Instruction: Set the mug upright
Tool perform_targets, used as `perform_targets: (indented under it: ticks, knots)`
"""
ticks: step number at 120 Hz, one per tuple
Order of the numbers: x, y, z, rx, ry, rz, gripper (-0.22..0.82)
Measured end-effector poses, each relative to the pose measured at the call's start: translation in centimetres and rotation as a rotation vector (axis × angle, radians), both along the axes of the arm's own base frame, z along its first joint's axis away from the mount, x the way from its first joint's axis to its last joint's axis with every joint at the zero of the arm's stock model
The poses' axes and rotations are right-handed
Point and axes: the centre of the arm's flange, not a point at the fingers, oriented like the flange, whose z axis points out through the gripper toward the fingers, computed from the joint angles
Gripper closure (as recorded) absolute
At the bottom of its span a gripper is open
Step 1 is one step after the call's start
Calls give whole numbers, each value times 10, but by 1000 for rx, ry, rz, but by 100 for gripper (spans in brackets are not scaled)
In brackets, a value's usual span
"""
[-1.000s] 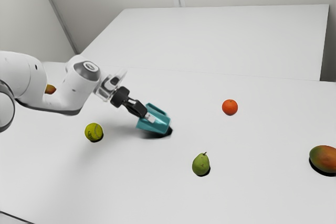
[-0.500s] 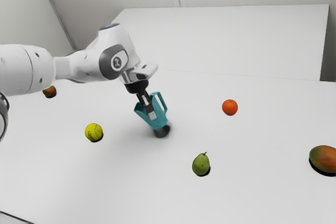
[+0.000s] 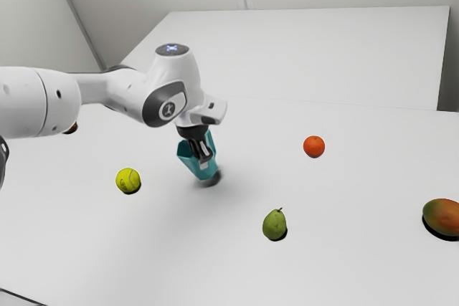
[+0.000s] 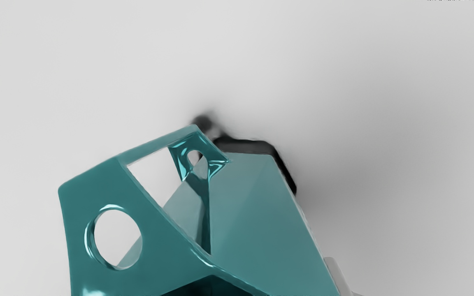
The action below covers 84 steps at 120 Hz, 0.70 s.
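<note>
The mug [image 3: 193, 162] is clamped in the claw [image 3: 204, 161], low by the table [image 3: 179, 249], with its top tipped toward the exterior view's left. It is likely being stood up now – next, it needs to be straightened, set down flat, and only then let go.

You have: one glossy teal faceted mug [image 4: 257, 218], angular handle; one smooth grey finger [image 4: 336, 274] at its side; pale tabletop [image 4: 97, 70], shadowed.
</note>
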Motion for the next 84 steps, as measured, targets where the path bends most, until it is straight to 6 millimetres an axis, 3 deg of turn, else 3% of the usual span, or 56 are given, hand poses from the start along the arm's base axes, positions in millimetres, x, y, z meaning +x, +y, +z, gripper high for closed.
perform_targets:
  ticks: [48, 84]
  knots:
    - [-1, -2, -18, 12, -5, 151, 78]
    - [-2, -8, -17, 13, -10, 211, 54]
